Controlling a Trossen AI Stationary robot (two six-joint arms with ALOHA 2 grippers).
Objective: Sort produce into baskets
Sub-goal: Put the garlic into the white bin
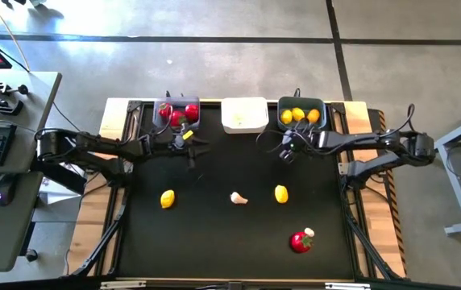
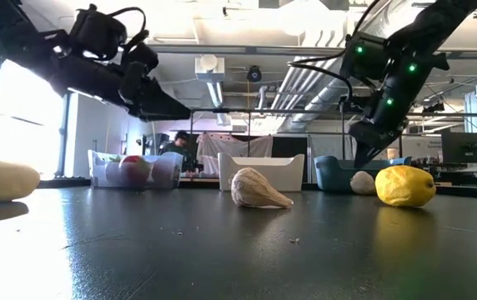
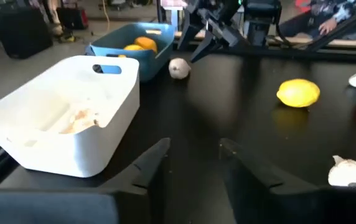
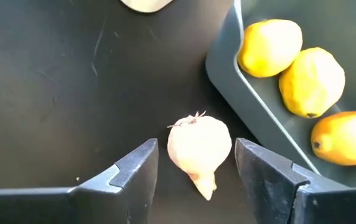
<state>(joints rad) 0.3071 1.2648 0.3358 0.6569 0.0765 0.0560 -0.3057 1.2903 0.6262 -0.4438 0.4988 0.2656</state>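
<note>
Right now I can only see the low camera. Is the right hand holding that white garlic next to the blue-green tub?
Observer: Not yet. The right wrist view shows the garlic lying on the table between the right hand's open fingers, with a gap on each side.
Operator: What's in that tub? I can't see over the side.
Observer: Three lemons, all inside the tub. The garlic is outside it, just beside its wall.
Operator: Is the left hand holding something?
Observer: No. The left wrist view shows the left hand open with nothing between its fingers.
</note>
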